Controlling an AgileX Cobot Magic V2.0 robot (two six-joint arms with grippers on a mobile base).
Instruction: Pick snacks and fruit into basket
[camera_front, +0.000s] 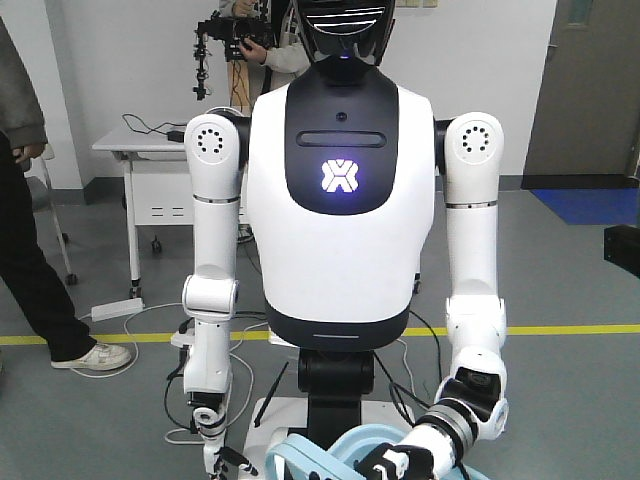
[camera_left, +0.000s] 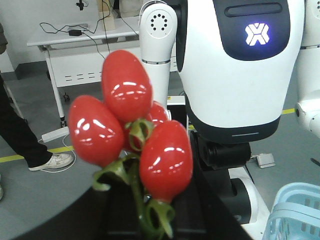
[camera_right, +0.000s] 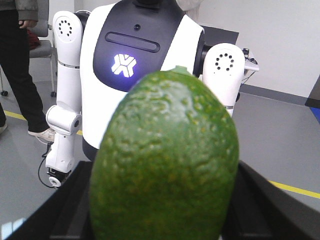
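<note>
Two pieces of fruit fill the wrist views. The left pincer (camera_left: 145, 220) is clamped on the green stem of a red tomato cluster (camera_left: 131, 131), four glossy red ovals standing upright above the dark fingers and blocking the middle of that view. The right pincer (camera_right: 160, 220) is closed around a bumpy green fruit (camera_right: 165, 160), dark fingers touching its left and right flanks; the fruit hides most of the frame. The light blue basket (camera_left: 294, 212) shows only as a slatted corner at the lower right edge of the left wrist view, and as a curved rim (camera_front: 330, 450) at the bottom edge of the front view, just beside the robot's forearm (camera_front: 445, 425). Behind the robot torso (camera_front: 340, 200), grey floor (camera_front: 560, 280) lies open to a yellow line (camera_front: 570, 329). A white table (camera_front: 150, 150) and a standing person (camera_front: 30, 250) sit close together.
</note>
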